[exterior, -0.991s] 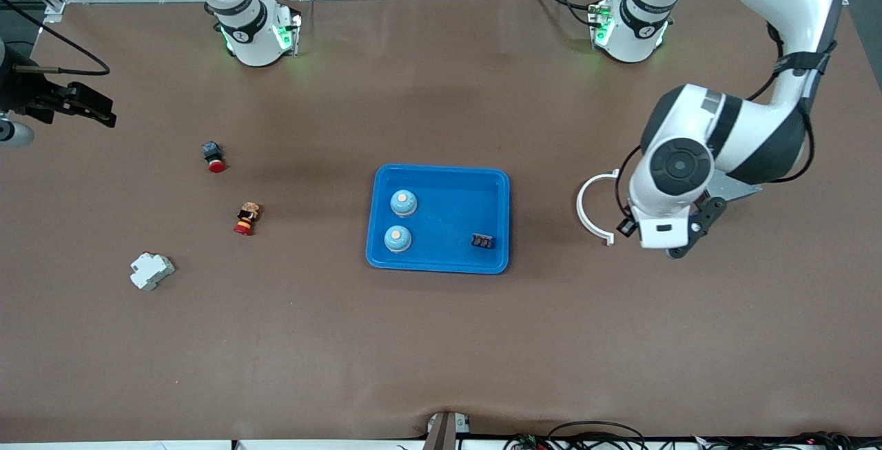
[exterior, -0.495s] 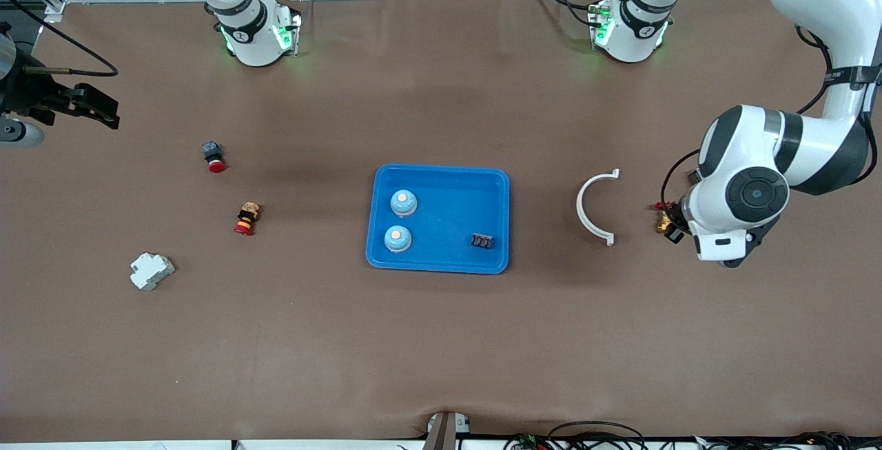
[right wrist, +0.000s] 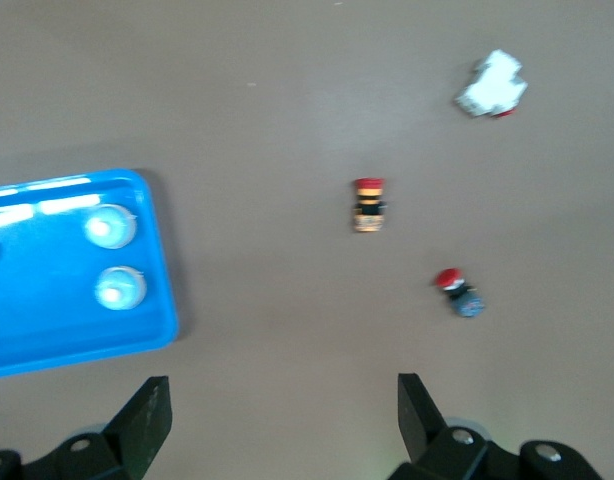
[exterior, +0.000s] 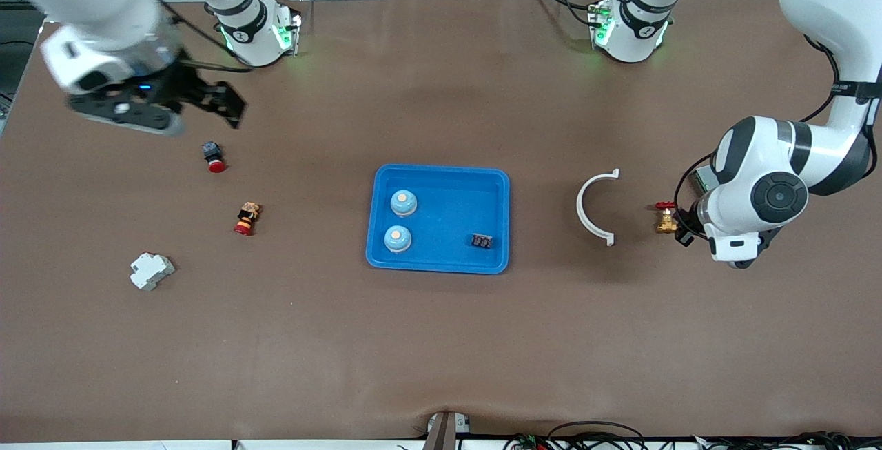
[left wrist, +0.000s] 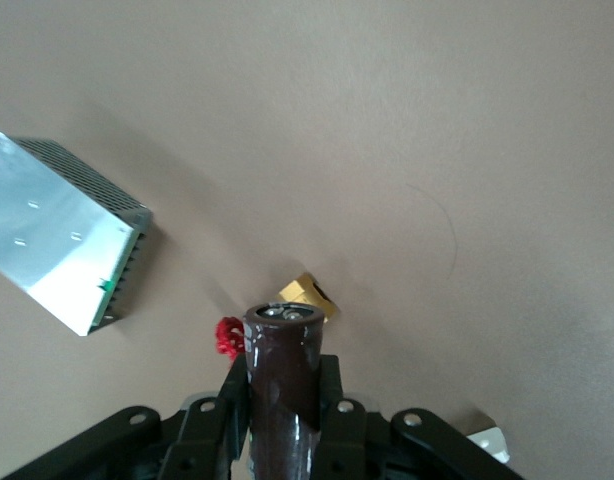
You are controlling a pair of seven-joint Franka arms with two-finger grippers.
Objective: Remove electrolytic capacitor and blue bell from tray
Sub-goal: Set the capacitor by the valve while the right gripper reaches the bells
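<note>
**mid-table blue tray with two bells in it, capacitor up in the left gripper**

at the middle of the table sits a blue tray (exterior: 441, 173), and it's got two little blue bells in it: one bell (exterior: 404, 202) farther from the front camera, the other bell (exterior: 397, 238) just nearer, both on the side of the tray toward the right arm's end. a small black component (exterior: 483, 240) lies in the tray's corner toward the left arm's end.

left gripper (left wrist: 283, 400) is up over the table at the left arm's end, jaws pinched on a dark brown capacitor (left wrist: 283, 370) that stands upright between them. you only really see that from the left wrist view; from the front the arm's own body hides it. right under it on the table is a small brass valve with a red handle (exterior: 665, 218), with a silver perforated metal box (left wrist: 57, 245) nearby. a white curved half-ring (exterior: 591, 206) lies between the valve and the tray.

right gripper (exterior: 231, 107) hangs in the air at the right arm's end with its jaws spread wide and nothing in them, roughly over a red-capped button switch (exterior: 213, 156). nearer the front camera there's a second red button part (exterior: 247, 219), then a white breaker block (exterior: 151, 271) nearer again.
</note>
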